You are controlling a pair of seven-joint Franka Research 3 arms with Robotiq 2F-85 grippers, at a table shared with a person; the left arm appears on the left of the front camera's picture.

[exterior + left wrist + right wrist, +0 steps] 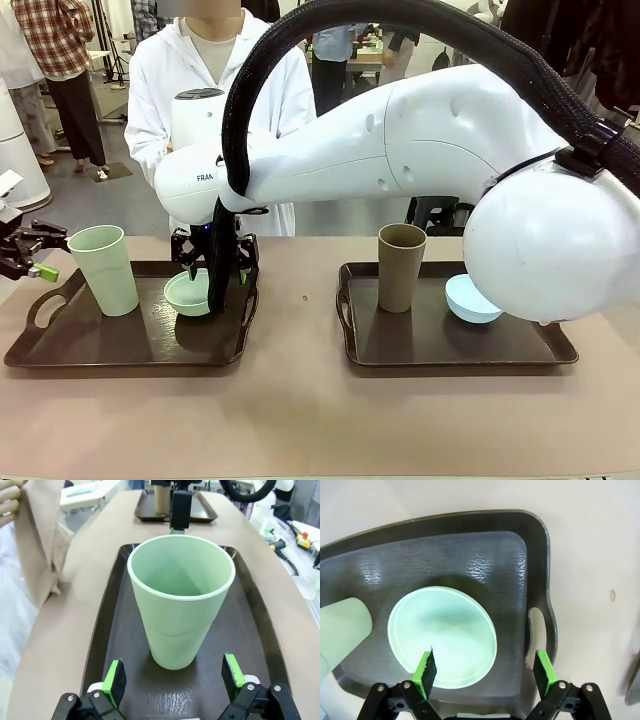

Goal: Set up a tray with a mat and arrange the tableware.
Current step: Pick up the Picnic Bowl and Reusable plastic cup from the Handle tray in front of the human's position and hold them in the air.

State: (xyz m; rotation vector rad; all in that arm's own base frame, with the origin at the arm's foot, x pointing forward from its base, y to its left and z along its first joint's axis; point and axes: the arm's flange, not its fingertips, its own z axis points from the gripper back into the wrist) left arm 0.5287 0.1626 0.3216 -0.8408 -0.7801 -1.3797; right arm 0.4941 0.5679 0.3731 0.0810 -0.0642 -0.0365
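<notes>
On the left dark tray (60, 350) stand a mint green tumbler (103, 270) and a mint green bowl (188, 294). The right tray (450, 350) holds a brown tumbler (401, 267) and a pale blue bowl (468, 300). My right arm reaches across the table. Its gripper (485, 670) hangs open just above the mint bowl (442, 637), one finger over the bowl and the other outside its rim. My left gripper (174, 675) is open, level with the mint tumbler (181, 600) and a little short of it. A person's hand shows beside the beige table cover.
The person in a white coat (160, 90) stands at the far side behind the left tray. My right arm's bulky white links (450, 140) span the table's middle above both trays. Tools lie on a side table (300, 540). Bare tabletop (300, 420) runs along the front.
</notes>
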